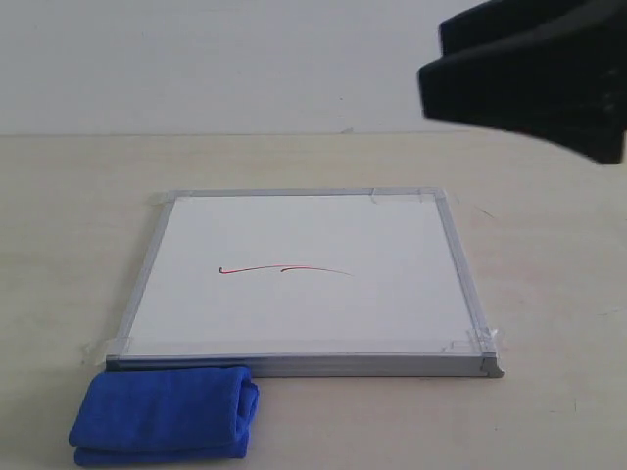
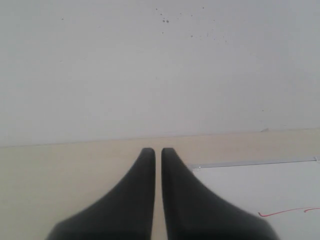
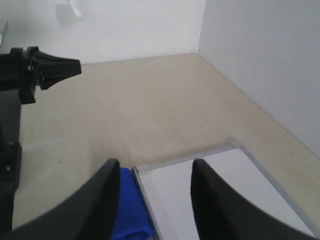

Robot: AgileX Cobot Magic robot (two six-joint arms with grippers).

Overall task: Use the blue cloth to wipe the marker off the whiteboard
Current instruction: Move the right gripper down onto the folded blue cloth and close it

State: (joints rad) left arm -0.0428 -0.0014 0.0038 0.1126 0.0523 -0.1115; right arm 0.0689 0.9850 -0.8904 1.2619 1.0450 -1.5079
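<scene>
I'm running the rig in a bare robot lab cell, not a home or a shop.

I'm seeing plain white walls [image 3: 260,60] closing in on a pale beige table [image 1: 78,215] and meeting in a corner behind it. A whiteboard [image 1: 323,313] is lying flat on that table, and clear tape [image 1: 98,348] is holding its corners down. The black left arm [image 3: 30,70] is standing at the left edge of the right wrist view. The black right arm [image 1: 534,73] is hanging into the top corner of the exterior view.
</scene>
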